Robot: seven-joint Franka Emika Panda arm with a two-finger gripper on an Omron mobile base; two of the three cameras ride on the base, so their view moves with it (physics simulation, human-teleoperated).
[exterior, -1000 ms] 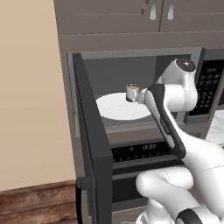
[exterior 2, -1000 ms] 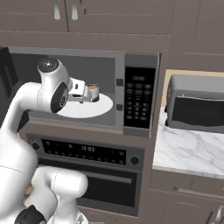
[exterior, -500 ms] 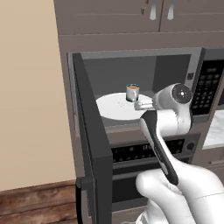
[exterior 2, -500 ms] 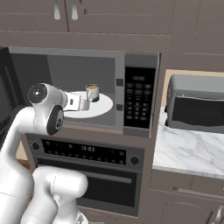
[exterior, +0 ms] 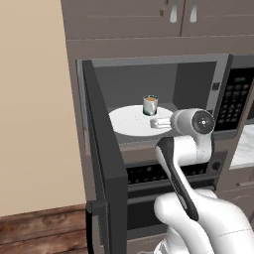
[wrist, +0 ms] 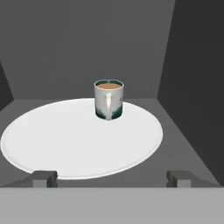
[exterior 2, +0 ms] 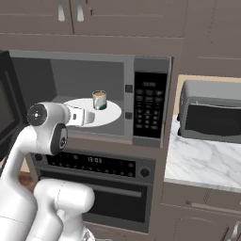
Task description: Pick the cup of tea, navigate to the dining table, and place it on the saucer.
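The cup of tea point(wrist: 109, 99), a white mug with a teal rim and brown liquid, stands upright on the white turntable point(wrist: 65, 140) inside the open microwave. Its handle faces me. From the sides the cup of tea point(exterior: 150, 105) point(exterior 2: 99, 100) sits toward the back of the plate. My gripper point(wrist: 112, 178) point(exterior: 159, 122) point(exterior 2: 87, 116) hovers open at the turntable's front edge, level with the cup and short of it. Both fingertips point(wrist: 43, 178) are spread wide with nothing between them. The dining table and the saucer are out of view.
The microwave door point(exterior: 101, 149) stands swung open on the left. Its control panel point(exterior 2: 148, 106) is on the right, with an oven point(exterior 2: 94, 164) below. A toaster oven point(exterior 2: 212, 113) rests on a marble counter point(exterior 2: 197, 162). The microwave's walls close in around the plate.
The arm's elbow has sunk and the hand has dropped to the front edge of the turntable, pointing level at the cup. The jaws have stayed open and the cup has not moved.
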